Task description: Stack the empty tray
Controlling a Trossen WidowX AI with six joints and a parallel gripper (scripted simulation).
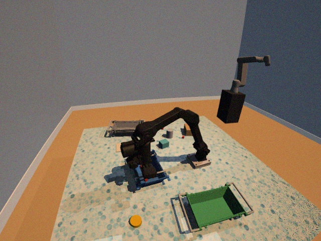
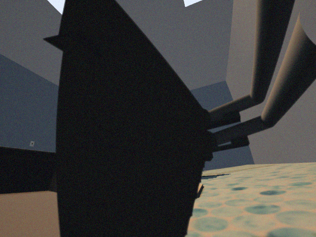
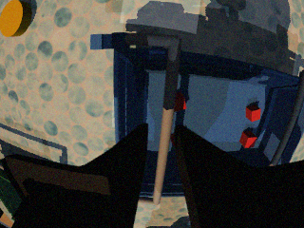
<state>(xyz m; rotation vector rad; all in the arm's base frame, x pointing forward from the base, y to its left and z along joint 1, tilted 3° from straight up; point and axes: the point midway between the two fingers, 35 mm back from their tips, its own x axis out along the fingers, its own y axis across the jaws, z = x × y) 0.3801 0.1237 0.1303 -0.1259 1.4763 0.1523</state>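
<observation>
The loaded blue tray (image 1: 154,182) (image 3: 123,95) stands under the arm, with small red blocks (image 3: 253,114) inside. Its near-end wire bar (image 1: 161,171) (image 3: 163,147) is raised and lies inward over the tray's left part in the wrist view. My gripper (image 3: 161,130) is slightly open around this bar, with narrow gaps at its sides. In the top view the fingertips are hidden. The other bar (image 3: 289,121) runs near the tray's right end in the wrist view; its exact rest is unclear. The empty green tray (image 1: 207,195) stands at front right, its bars out over its ends.
An orange disc (image 1: 135,221) (image 3: 10,18) lies at the front. A grey tray (image 1: 125,125) stands at back left. A teal block (image 1: 163,143), a grey cylinder (image 1: 169,133) and a brown block (image 1: 188,129) are behind the blue tray. A large dark shape (image 2: 122,127) fills the exterior view.
</observation>
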